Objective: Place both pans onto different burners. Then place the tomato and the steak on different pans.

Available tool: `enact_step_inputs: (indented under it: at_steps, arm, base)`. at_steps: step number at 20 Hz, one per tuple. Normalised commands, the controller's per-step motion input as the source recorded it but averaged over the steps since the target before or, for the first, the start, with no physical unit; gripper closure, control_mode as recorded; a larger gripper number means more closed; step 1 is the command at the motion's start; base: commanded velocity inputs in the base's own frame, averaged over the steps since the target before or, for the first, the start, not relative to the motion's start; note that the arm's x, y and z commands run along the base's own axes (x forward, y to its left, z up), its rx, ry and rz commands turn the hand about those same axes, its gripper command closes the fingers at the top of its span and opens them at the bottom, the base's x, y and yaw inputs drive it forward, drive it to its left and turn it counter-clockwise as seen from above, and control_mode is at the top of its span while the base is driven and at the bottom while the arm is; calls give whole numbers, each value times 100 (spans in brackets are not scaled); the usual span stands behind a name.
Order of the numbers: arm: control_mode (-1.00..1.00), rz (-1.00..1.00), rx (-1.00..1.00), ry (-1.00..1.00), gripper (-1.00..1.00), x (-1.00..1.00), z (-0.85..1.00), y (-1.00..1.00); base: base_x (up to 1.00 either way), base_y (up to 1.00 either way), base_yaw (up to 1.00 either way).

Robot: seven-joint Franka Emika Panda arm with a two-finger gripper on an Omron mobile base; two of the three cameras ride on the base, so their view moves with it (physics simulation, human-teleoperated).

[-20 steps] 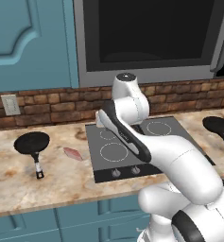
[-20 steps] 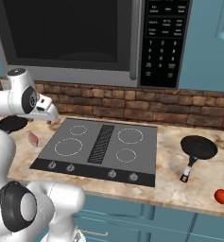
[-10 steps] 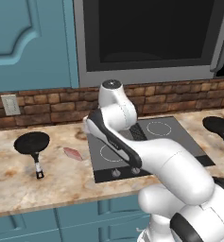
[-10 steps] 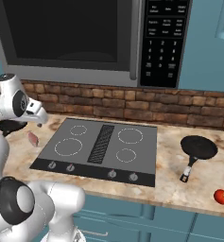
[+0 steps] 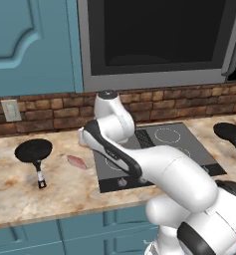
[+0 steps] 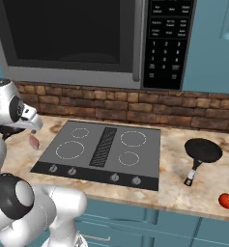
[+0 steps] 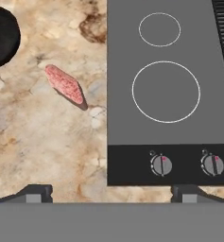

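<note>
Hand view, left to right — one pan on the counter, steak beside it, cooktop with two rings bare, my gripper spread wide and holding nothing, second pan and tomato far right in the right base view.

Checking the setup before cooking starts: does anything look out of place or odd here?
Raw steak lies straight on the counter beside the cooktop, and the tomato sits close to the counter's front edge. Nothing is spilled or damaged.
</note>
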Motion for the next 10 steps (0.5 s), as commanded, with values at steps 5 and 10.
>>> enact_step_inputs:
  at_steps: [5, 10]
  arm:
    - [-100, 1, 7, 6, -100, 0, -22, 31]
    - [-100, 0, 6, 6, -100, 0, -22, 36]
  base:
    - [0, 0, 0]
    - [0, 0, 0]
